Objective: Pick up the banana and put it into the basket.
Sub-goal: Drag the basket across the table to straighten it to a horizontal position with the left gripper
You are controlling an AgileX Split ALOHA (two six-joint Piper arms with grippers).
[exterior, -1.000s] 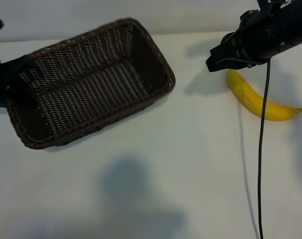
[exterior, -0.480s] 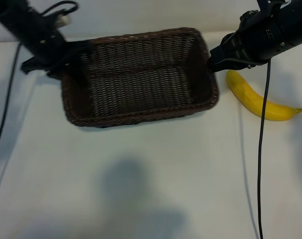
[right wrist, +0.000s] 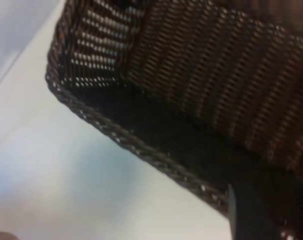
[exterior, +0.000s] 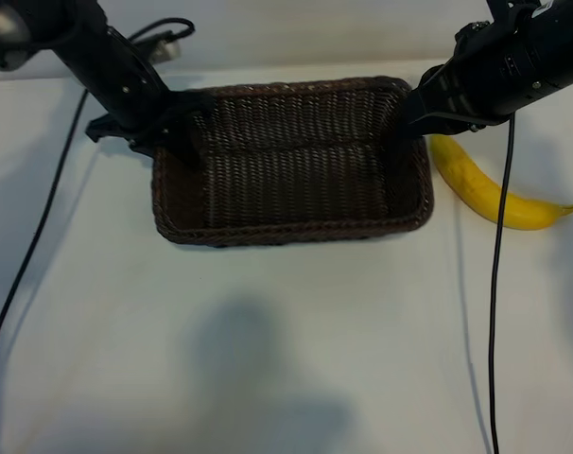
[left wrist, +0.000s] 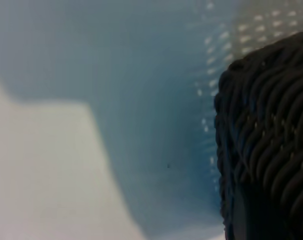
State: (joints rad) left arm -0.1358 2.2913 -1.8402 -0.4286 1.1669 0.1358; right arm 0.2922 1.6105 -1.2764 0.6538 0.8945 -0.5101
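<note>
Gripping the left short wall of the wicker basket [exterior: 296, 161], the left gripper [exterior: 178, 132] is clamped on the rim; the left wrist view shows weave right against the finger. Likely reason: the basket is held beside the fruit so the drop is short. Basket sits flat on the white table [exterior: 268, 340], long side across the exterior view, nothing inside it.

Banana [exterior: 490, 189] lies on the table just beside the basket's right end, outside it, stem tip pointing to the view's right edge, not picked up yet.

Right gripper [exterior: 426, 112] hangs over the basket's right far corner, near the banana's upper end, jaws part open and holding nothing; its wrist view looks into the basket's corner.

Pose: left arm comes in from the far-left, forearm slanting down toward the rim, gripper pointing steeply down. Right arm reaches in from the far-right, gripper angled down and toward the basket.
</note>
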